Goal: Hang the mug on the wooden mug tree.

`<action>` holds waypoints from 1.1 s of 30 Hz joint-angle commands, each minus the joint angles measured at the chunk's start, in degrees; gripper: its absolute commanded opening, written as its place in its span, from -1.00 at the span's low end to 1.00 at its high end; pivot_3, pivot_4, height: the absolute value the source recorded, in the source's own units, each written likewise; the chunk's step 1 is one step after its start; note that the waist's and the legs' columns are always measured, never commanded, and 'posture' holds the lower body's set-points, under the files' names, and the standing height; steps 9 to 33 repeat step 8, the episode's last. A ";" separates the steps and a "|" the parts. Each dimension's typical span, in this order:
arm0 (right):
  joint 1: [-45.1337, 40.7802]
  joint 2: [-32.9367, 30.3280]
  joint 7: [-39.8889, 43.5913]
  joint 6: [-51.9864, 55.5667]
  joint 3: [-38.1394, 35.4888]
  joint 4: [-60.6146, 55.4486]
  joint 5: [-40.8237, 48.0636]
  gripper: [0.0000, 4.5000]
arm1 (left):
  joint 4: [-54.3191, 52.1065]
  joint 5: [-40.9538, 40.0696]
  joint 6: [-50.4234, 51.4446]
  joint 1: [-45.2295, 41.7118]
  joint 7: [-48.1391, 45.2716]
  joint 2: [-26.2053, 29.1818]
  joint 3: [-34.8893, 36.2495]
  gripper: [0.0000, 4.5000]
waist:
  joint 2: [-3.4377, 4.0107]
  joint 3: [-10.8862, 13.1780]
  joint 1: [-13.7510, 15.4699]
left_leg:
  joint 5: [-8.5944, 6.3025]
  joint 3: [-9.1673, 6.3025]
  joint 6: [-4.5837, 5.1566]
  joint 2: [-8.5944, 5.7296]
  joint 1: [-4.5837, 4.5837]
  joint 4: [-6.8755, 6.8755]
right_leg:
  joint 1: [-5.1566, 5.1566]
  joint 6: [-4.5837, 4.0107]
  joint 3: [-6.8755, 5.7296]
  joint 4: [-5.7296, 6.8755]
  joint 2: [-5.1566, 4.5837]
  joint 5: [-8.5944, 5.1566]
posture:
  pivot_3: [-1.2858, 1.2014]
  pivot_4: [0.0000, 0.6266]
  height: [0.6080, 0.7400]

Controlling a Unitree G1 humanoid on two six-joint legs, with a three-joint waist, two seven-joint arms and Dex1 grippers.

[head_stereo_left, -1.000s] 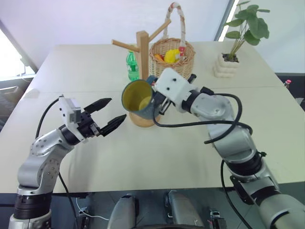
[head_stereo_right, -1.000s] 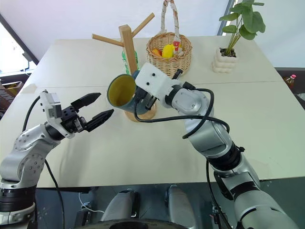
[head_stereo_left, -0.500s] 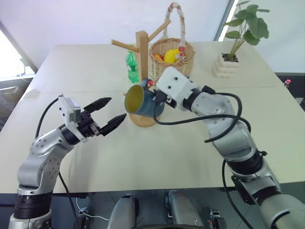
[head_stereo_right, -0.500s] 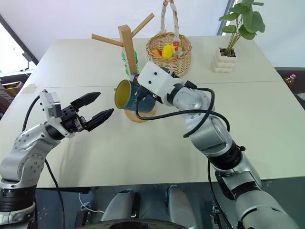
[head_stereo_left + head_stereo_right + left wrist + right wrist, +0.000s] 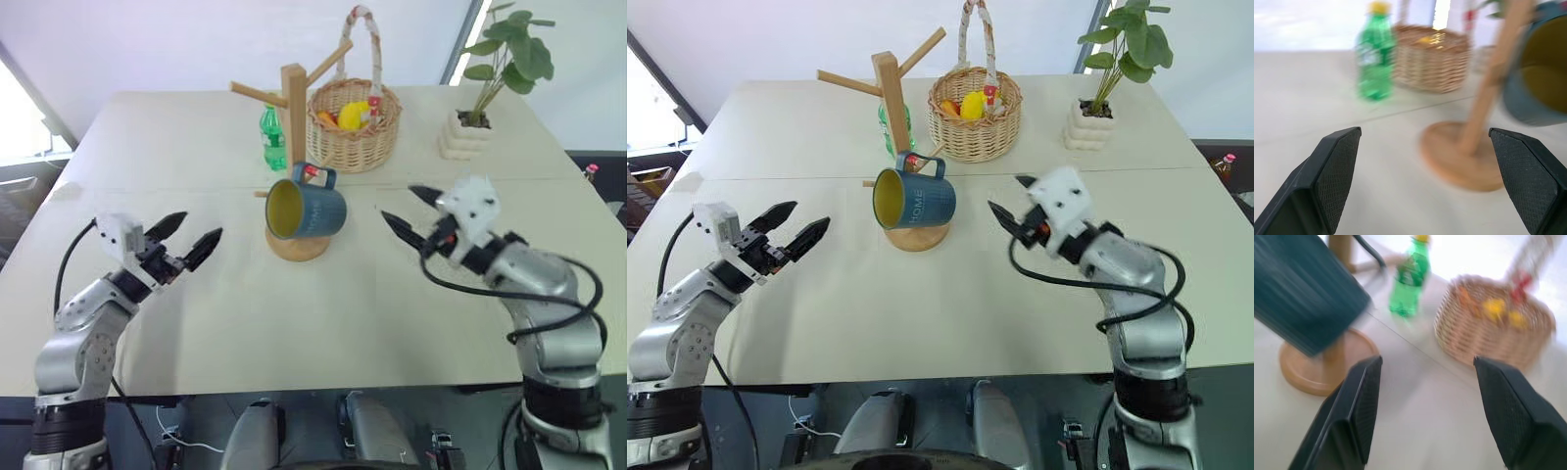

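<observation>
Dusty-blue mug [image 5: 914, 202], yellow-green inside, pale lettering, hung by its loop handle on the red-tipped peg of the wooden mug tree [image 5: 892, 98], mouth tilted left. Left gripper [image 5: 792, 227] spread wide and right gripper [image 5: 1011, 199] part open, both empty, flanking it.

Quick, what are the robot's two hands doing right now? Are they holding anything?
Left gripper: open, holding nothing.
Right gripper: part open, holding nothing; the mug hangs on the wooden mug tree.
</observation>
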 commanded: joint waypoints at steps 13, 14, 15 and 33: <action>1.59 6.14 -4.17 -17.18 -3.20 19.42 3.92 0.36 | 4.30 5.38 -6.53 3.91 6.99 -4.38 2.95 1.00 | 0.02 0.01 -0.01 | 0.00 0.02 0.00 0.00 0.03 0.00 | -0.10 0.00 0.04 0.21 0.00 0.00 | 0.03 -0.52 1.00; 1.59 6.14 -4.17 -17.18 -3.20 19.42 3.92 0.36 | 4.30 5.38 -6.53 3.91 6.99 -4.38 2.95 1.00 | 0.02 0.01 -0.01 | 0.00 0.02 0.00 0.00 0.03 0.00 | -0.10 0.00 0.04 0.21 0.00 0.00 | 0.03 -0.52 1.00; 1.59 6.14 -4.17 -17.18 -3.20 19.42 3.92 0.36 | 4.30 5.38 -6.53 3.91 6.99 -4.38 2.95 1.00 | 0.02 0.01 -0.01 | 0.00 0.02 0.00 0.00 0.03 0.00 | -0.10 0.00 0.04 0.21 0.00 0.00 | 0.03 -0.52 1.00; 1.59 6.14 -4.17 -17.18 -3.20 19.42 3.92 0.36 | 4.30 5.38 -6.53 3.91 6.99 -4.38 2.95 1.00 | 0.02 0.01 -0.01 | 0.00 0.02 0.00 0.00 0.03 0.00 | -0.10 0.00 0.04 0.21 0.00 0.00 | 0.03 -0.52 1.00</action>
